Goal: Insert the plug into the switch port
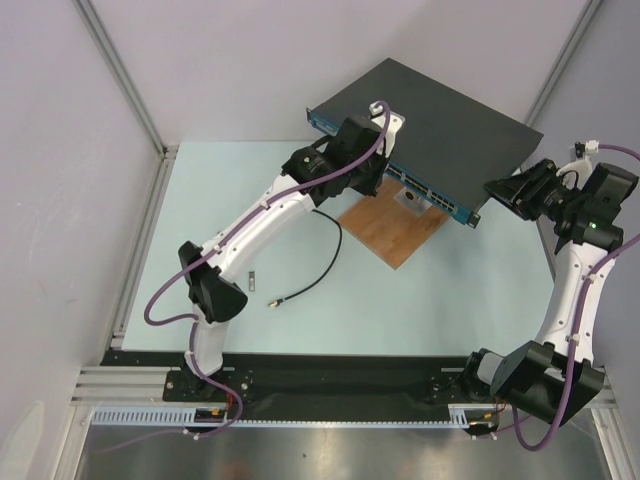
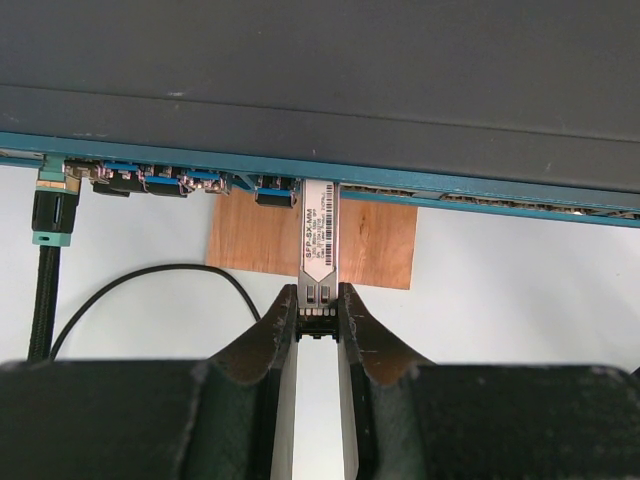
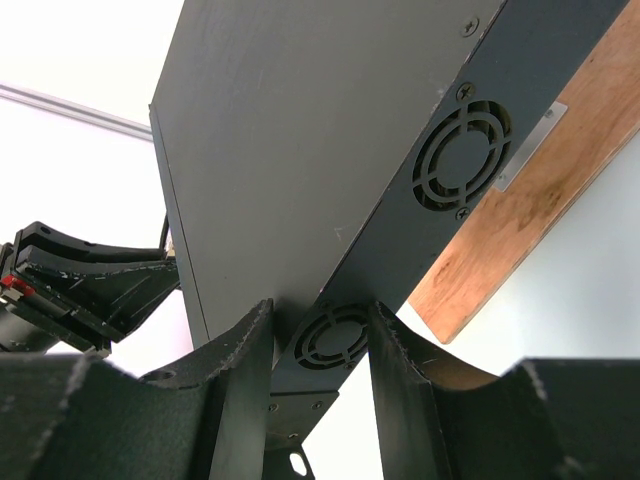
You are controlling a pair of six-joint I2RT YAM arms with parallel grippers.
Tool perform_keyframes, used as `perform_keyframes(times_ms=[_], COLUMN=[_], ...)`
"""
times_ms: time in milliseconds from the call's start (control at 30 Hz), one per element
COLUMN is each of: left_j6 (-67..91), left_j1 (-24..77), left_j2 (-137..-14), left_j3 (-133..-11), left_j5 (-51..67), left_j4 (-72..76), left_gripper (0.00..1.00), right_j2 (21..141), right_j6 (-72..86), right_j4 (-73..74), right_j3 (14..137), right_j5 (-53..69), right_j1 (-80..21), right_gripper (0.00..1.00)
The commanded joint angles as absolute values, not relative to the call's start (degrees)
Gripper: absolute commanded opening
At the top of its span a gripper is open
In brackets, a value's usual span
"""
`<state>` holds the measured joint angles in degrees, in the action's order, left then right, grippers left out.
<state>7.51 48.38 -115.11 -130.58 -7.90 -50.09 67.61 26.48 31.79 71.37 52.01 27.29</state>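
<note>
L hand pinched the plug by its back end; its tip was just in the switch front. R hand held the switch's side. Left to do: push plug fully in.

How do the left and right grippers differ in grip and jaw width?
The left gripper pinches the small silver metal plug, jaws narrow; the right gripper clamps the wide flat black switch by its vented end, jaws wider. Left works at the blue front face; right holds the side. Both hold something.
</note>
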Motion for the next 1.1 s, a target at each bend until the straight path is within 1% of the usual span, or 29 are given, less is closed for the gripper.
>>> perform_keyframes(times_ms=[0, 200, 467, 700, 1067], left_j6=[6.8, 6.1, 6.3, 5.5, 5.3], left_j1=[47.6, 47.6, 48.2, 48.0, 48.0], left_j2=[-116.1, -114.4, -114.1, -116.5, -118.6], left_j3=[-132.7, -129.3, -128.3, -135.2, -139.6], left_j5=[-9.6, -10.9, -10.9, -11.8, -11.2], left_j4=[-41.9, -43.5, -43.9, -43.7, -40.3], left_gripper=[0.01, 0.00, 0.00, 0.00, 0.00], right_j2=[68.0, 68.0, 68.0, 68.0, 68.0], right_j6=[25.1, 25.2, 25.3, 25.1, 25.0], right_j4=[31.1, 31.1, 31.0, 31.2, 31.4], right_j3=[70.6, 70.7, 70.7, 70.8, 70.8], right_j5=[57.1, 57.1, 57.1, 57.2, 57.2], right_j1=[22.9, 22.9, 22.9, 22.9, 22.9], right_gripper=[0.22, 0.22, 0.21, 0.21, 0.21])
